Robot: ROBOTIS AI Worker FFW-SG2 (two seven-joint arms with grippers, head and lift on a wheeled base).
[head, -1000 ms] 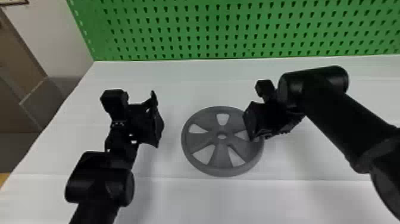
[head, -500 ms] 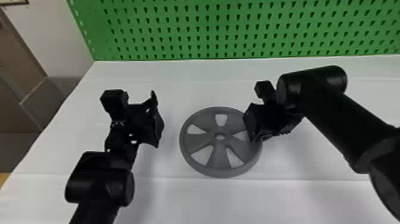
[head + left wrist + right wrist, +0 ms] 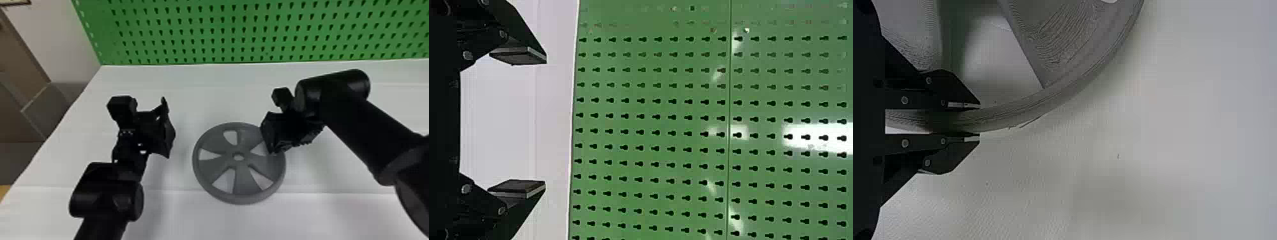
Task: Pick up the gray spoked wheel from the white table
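Right pincer (image 3: pixel 979 121): pinched on the rim of one gray wheel (image 3: pixel 243 175), mid-frame, perhaps not clear of the desk (image 3: pixel 198 223) from where I stand. Hazard: one-edge hold, far side's weight could twist it loose. Left pincer (image 3: pixel 545 121): spread, left side of frame.

Wheel (image 3: pixel 220 166) plain gray; table (image 3: pixel 178 217) white; pegboard (image 3: pixel 223 32) green, dotted with dark keyhole-shaped slots.
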